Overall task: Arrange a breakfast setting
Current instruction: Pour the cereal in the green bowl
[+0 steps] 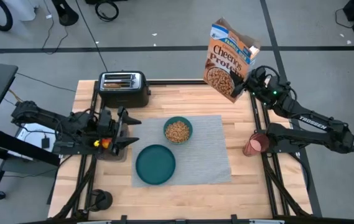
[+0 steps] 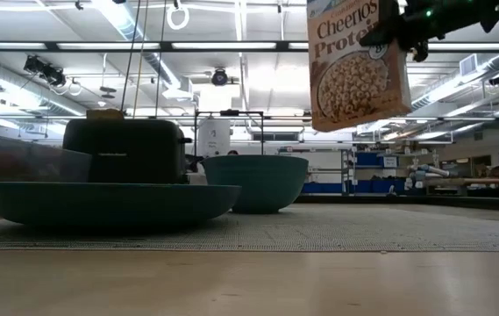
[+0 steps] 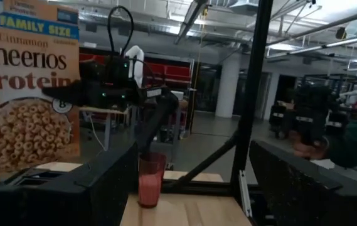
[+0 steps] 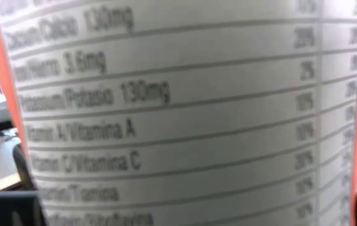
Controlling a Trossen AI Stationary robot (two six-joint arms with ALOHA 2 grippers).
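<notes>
My right gripper [image 1: 246, 85] is shut on a Cheerios cereal box [image 1: 229, 59], held high over the table's far right corner. The box also shows in the low view [image 2: 354, 70]. A teal bowl [image 1: 178, 130] with cereal and a teal plate [image 1: 155, 164] rest on the grey ribbed placemat [image 1: 211, 152]. A pink cup [image 1: 256, 144] stands on the wood at the right. My left gripper [image 1: 129, 129] is open and empty at the table's left, level, pointing right. A small red-orange fruit [image 1: 105, 142] lies beside it. Toast shows in the toaster; a spoon does not show. My right gripper pinches the box across its narrow nutrition side panel [image 4: 184, 113], about mid-height. One finger [image 3: 65, 94] lies on the printed front face; the other is hidden behind the box. The fingers come level from the table's right side. The box is lifted clear and roughly upright.
A black toaster [image 1: 124, 87] stands at the table's far left, behind the bowl. A brownish tray [image 1: 111, 153] lies under my left gripper. Black frame posts [image 3: 253, 94] rise at the table's right edge. A person's arm [image 3: 347, 141] shows beyond the table.
</notes>
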